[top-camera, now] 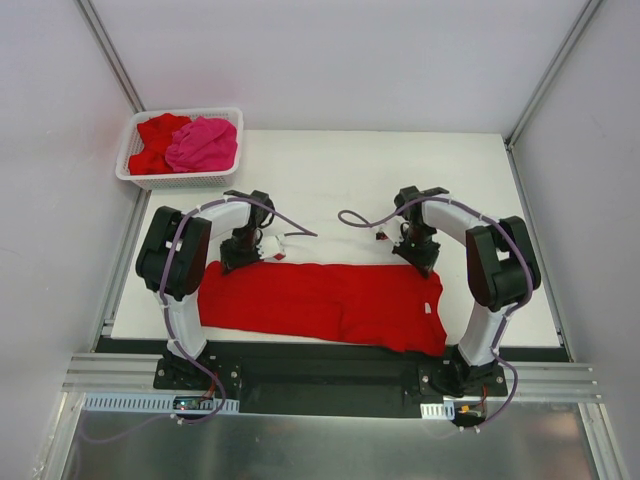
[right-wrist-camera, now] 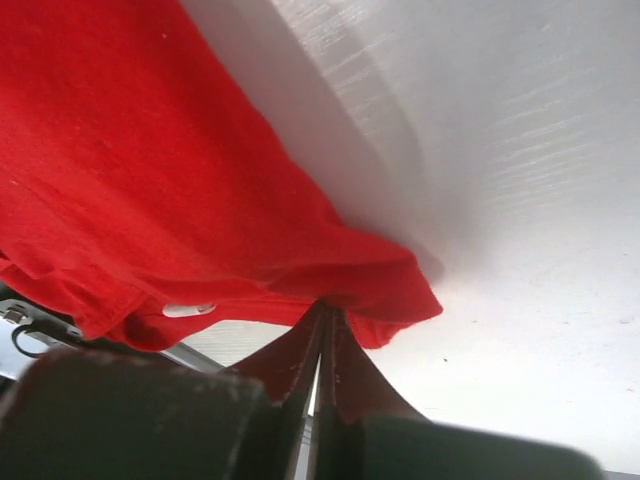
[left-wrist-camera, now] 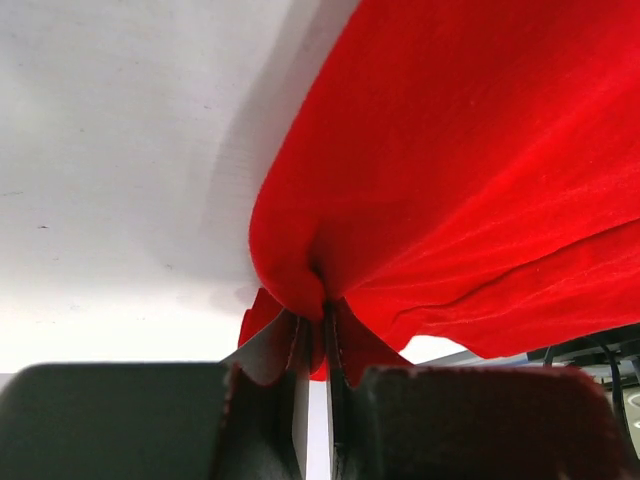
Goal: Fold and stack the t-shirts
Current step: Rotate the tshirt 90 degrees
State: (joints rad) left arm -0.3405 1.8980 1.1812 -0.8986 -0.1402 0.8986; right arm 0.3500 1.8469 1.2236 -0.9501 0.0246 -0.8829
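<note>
I'm pinching the red t-shirt (top-camera: 320,300), spread along the counter's (top-camera: 400,170) near edge, by its far corners, left gripper (left-wrist-camera: 318,322) and right gripper (right-wrist-camera: 325,318) both clamped on cloth. I'm planning an even lift, with the edge taut.

White worktop (top-camera: 400,170): flat, matt, faint scuff marks visible in the wrist views. White plastic lattice basket (top-camera: 185,181): upright at the far left corner of the worktop, overhanging its left edge. Black mounting plate (top-camera: 330,385): along the near edge. Aluminium rail (top-camera: 110,375): just in front of it. Bare metal sheet (top-camera: 320,445): nearest the camera. Pale enclosure wall (top-camera: 330,60): behind, with slanted metal post (top-camera: 110,55) at the left corner.
</note>
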